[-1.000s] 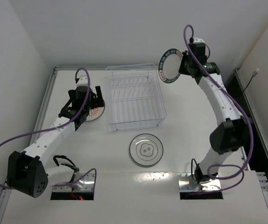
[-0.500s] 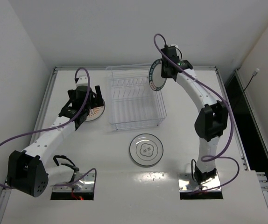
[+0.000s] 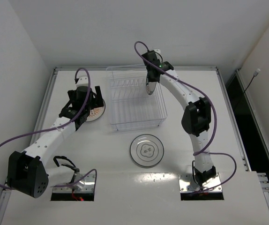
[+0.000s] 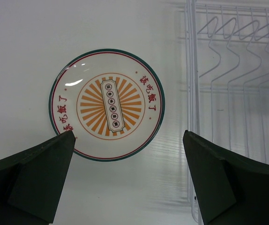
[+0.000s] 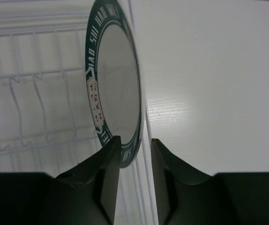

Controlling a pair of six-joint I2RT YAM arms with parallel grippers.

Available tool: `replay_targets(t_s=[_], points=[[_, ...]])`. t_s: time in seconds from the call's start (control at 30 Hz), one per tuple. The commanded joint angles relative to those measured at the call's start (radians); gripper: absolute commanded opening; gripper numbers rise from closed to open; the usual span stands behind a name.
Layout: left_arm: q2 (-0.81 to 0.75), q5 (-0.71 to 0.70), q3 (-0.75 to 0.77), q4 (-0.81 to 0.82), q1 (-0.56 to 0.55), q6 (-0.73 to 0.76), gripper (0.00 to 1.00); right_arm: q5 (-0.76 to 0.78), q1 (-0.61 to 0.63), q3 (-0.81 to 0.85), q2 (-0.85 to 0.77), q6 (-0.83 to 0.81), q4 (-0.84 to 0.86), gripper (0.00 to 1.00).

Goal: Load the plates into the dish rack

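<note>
The orange-centred plate (image 3: 97, 111) lies flat on the table left of the dish rack (image 3: 137, 125). My left gripper (image 3: 90, 108) hovers over it, open and empty; in the left wrist view the plate (image 4: 107, 104) lies between and beyond the fingertips (image 4: 59, 150). My right gripper (image 3: 149, 78) is shut on the teal-rimmed plate (image 3: 150, 87) and holds it on edge over the rack's right side. The right wrist view shows this plate (image 5: 115, 89) pinched by its lower rim, with the rack wires (image 5: 31, 89) to its left. The white plate with a grey motif (image 3: 146, 150) lies flat in front of the rack.
The rack's wire prongs (image 4: 228, 56) stand just right of the orange plate. White walls close in the table at the back and left. The arm bases and purple cables sit at the near edge.
My right arm has swung left with the teal-rimmed plate, from beyond the rack's back right corner to over the rack's right side. The left arm has not moved.
</note>
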Motion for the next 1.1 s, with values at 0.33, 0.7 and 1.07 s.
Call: replay_targets(t_s=[0.33, 0.7, 1.07], points=[[0.02, -0.113, 0.061, -0.043, -0.009, -0.026, 1.0, -0.198, -0.034, -0.366, -0.447, 0.016, -0.045, 0.45], [0.01, -0.135, 0.061, -0.052, -0.009, -0.035, 1.0, -1.19, -0.375, -1.547, -1.132, 0.212, 0.32, 0.81], [0.01, -0.179, 0.051, -0.052, -0.009, -0.035, 1.0, -1.263, -0.351, -1.847, -1.054, 0.384, 0.574, 0.78]])
